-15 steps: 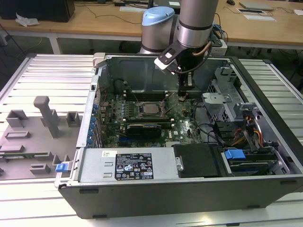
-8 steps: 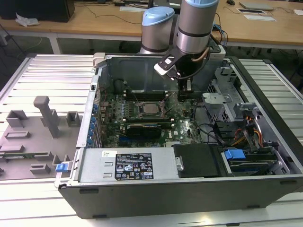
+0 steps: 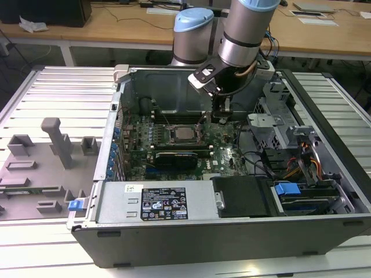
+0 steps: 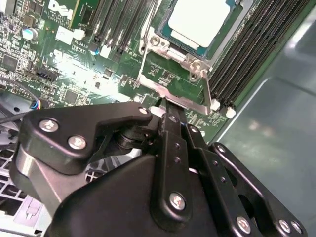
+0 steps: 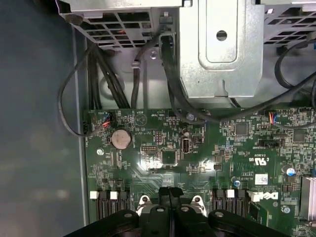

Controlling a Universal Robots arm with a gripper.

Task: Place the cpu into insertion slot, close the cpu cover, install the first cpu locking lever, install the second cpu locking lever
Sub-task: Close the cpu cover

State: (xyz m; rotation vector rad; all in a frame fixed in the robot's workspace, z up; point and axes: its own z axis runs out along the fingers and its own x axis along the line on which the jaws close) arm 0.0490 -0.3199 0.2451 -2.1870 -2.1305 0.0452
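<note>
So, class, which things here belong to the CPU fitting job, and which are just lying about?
Job: cpu, seated in the insertion slot; cpu cover; gripper at the cover's edge.
Lying about: coin battery; drive cage; memory slots; grey blocks.

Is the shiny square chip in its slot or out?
In. The cpu lies flat inside the insertion slot on the green motherboard, with the cpu cover standing open to one side.

cpu in insertion slot, hand near
</note>
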